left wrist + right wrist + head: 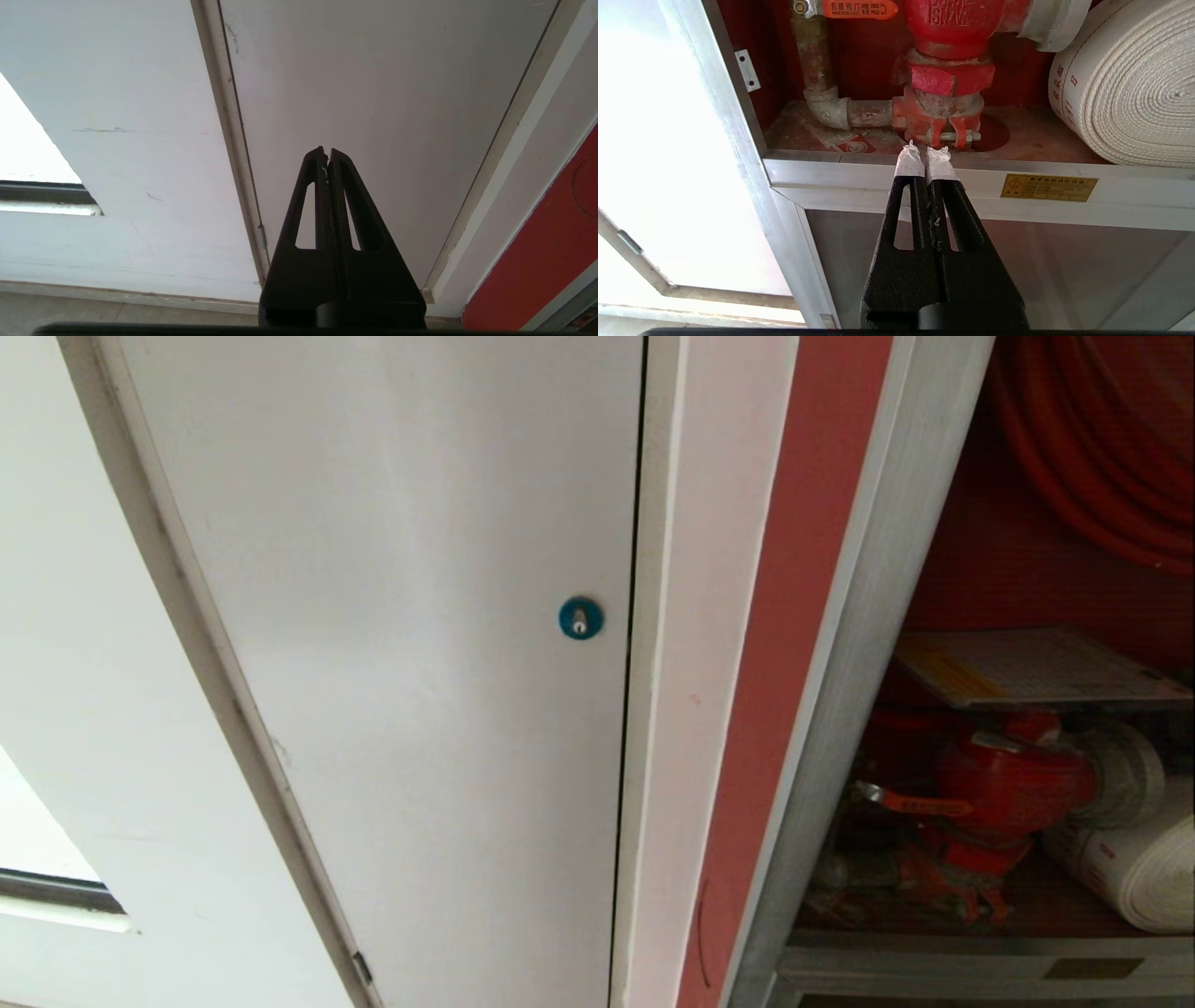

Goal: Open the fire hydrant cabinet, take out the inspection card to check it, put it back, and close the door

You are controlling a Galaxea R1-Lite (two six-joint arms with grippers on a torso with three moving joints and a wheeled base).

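Black left gripper [326, 154] pressed together before plain white panel [392, 616]; tape-tipped right gripper [926, 151] likewise, empty, facing red valve [952, 46]. Red-lined fire hydrant cabinet [840, 709] stands open; laminated inspection card [1027, 667] at 3 o'clock inside. Judged: door-closing remains.

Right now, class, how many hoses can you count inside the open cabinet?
2. A red hose coiled on a reel fills the upper part of the cabinet; a white rolled hose lies on the floor right of the red valve. More may be hidden beyond the frame.
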